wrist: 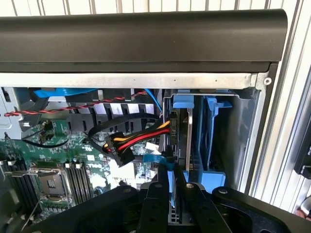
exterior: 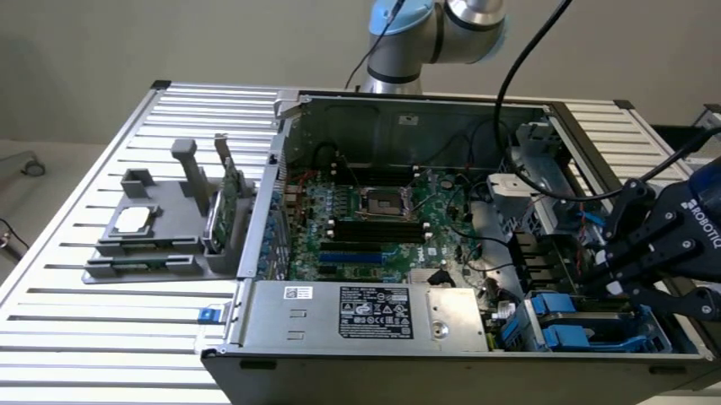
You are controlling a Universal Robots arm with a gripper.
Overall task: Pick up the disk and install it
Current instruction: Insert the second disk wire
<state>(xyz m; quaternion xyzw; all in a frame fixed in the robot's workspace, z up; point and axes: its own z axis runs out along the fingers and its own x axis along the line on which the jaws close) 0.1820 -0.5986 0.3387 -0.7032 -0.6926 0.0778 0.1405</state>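
Right at the near corner of the open computer case (exterior: 338,346), the end effector (exterior: 614,283) is clenched on the disk (wrist: 171,187), gripping its blue carrier edge-on. The disk stands upright, partly down in the blue drive bay (wrist: 214,141) on the exterior view's right. Beside it a bundle of red, yellow and black cables (wrist: 133,141) crosses above the green motherboard (exterior: 372,228). Further off, on the slatted worktop (exterior: 101,329), a grey fixture (exterior: 158,228) holds a small square chip (exterior: 132,221) and an upright green card (exterior: 229,202).
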